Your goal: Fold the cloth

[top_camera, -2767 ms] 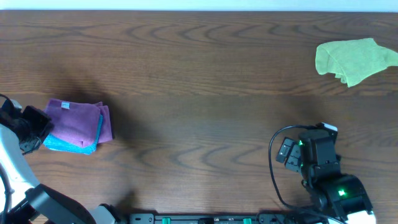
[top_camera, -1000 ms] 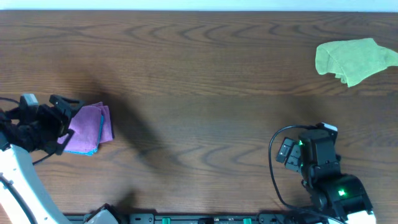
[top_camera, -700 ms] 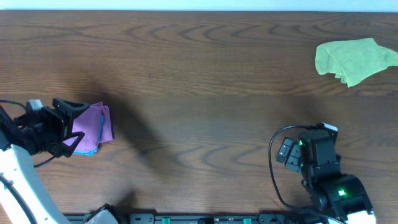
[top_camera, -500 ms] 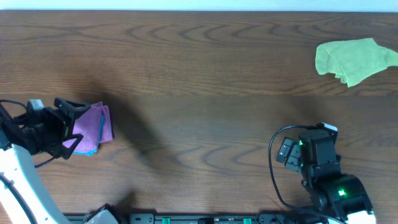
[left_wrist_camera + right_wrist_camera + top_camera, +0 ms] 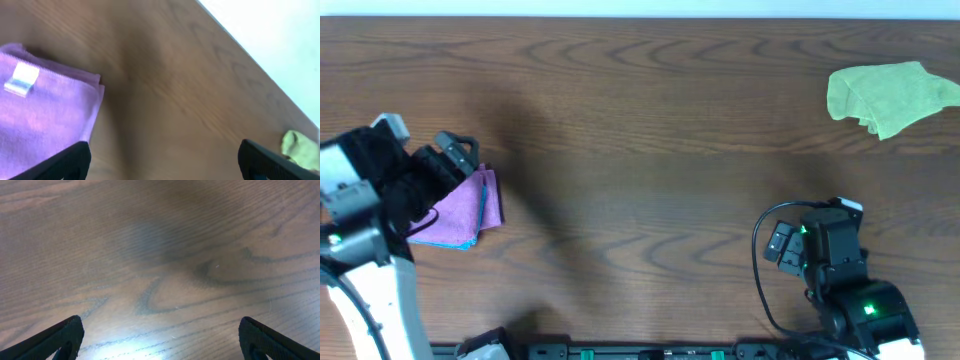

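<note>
— Purple cloth, where?
— Left side, folded, on blue cloth, tag up.
— Fingers?
— Left gripper spread wide, empty, high above cloth. Right gripper spread, empty, near right.

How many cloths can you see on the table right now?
3: the purple cloth at the left edge, a blue cloth under it, a lime-green cloth far right. The left arm may hide more.
</note>
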`<action>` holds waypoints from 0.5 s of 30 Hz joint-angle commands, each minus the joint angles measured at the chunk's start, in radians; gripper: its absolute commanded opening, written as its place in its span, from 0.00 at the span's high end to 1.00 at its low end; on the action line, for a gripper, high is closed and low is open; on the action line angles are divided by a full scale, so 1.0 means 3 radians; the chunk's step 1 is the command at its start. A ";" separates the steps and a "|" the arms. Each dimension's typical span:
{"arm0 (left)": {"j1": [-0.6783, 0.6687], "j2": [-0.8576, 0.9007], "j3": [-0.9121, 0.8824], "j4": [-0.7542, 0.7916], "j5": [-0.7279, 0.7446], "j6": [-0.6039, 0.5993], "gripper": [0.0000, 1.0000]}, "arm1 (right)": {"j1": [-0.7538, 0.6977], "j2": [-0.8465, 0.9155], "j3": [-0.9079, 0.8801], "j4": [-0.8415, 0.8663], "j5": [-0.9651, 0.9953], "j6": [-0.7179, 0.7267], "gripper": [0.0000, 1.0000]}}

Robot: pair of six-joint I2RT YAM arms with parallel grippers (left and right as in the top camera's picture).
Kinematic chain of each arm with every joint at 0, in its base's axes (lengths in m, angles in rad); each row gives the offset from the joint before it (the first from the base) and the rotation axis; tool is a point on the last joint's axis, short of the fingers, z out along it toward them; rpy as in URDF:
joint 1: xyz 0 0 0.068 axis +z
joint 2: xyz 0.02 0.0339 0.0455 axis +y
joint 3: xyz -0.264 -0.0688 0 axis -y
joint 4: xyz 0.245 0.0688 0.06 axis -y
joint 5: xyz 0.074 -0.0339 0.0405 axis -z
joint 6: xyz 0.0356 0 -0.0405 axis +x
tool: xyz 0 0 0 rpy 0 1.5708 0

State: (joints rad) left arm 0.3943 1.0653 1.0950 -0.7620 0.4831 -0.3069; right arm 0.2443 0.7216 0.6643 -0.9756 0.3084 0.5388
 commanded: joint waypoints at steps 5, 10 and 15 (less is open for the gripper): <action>-0.0217 -0.0693 -0.1105 0.1003 -0.0261 0.0092 0.05 | -0.0028 -0.0020 -0.0019 -0.0005 0.0056 0.0047 0.01; -0.0362 -0.1439 -0.1869 0.1492 -0.0407 0.0257 0.05 | -0.0028 -0.0020 -0.0019 -0.0004 0.0056 0.0047 0.01; -0.0511 -0.2014 -0.2232 0.1511 -0.0636 0.0476 0.05 | -0.0028 -0.0020 -0.0019 -0.0005 0.0056 0.0047 0.01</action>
State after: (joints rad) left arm 0.2604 0.5201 0.4572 -0.3134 0.3470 -0.2249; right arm 0.2443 0.7216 0.6636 -0.9752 0.3107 0.5396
